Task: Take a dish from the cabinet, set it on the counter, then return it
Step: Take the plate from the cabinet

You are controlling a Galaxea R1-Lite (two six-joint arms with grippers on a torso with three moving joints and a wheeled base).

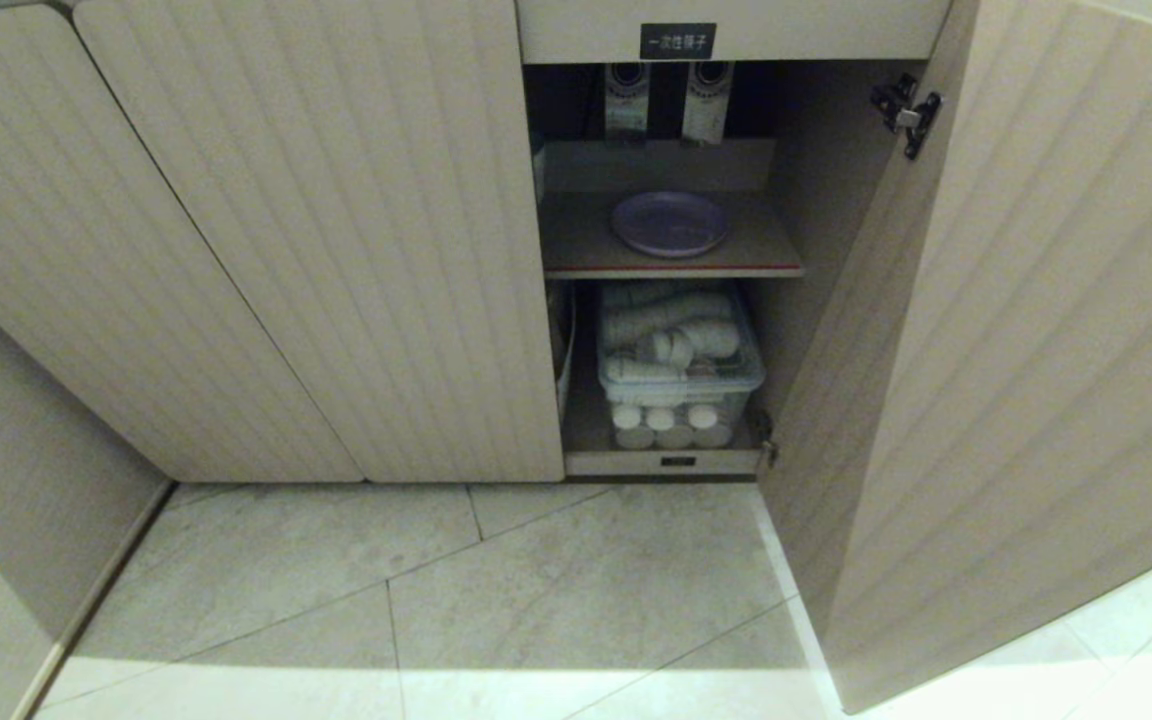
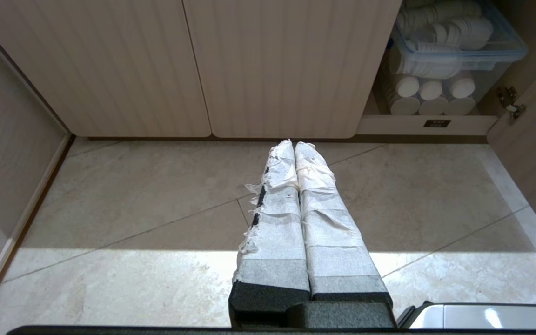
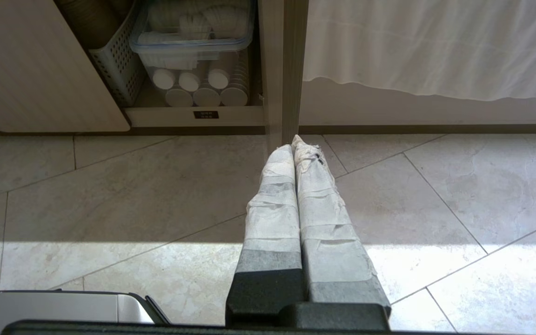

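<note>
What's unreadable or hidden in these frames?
- Counter: in no view, above the head view's top edge.
- Label above the cabinet: characters too small to read, head view.
- Dish: shown only in the head view.
- Clear bin: contents indistinct white rolls, all views.
- Both grippers: outside the head view.

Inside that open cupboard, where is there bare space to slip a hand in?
Bare shelf borders the round lavender plastic plate on both sides, wider on its left. Below, the clear plastic bin of white rolls fills nearly the whole width: crowded.
</note>
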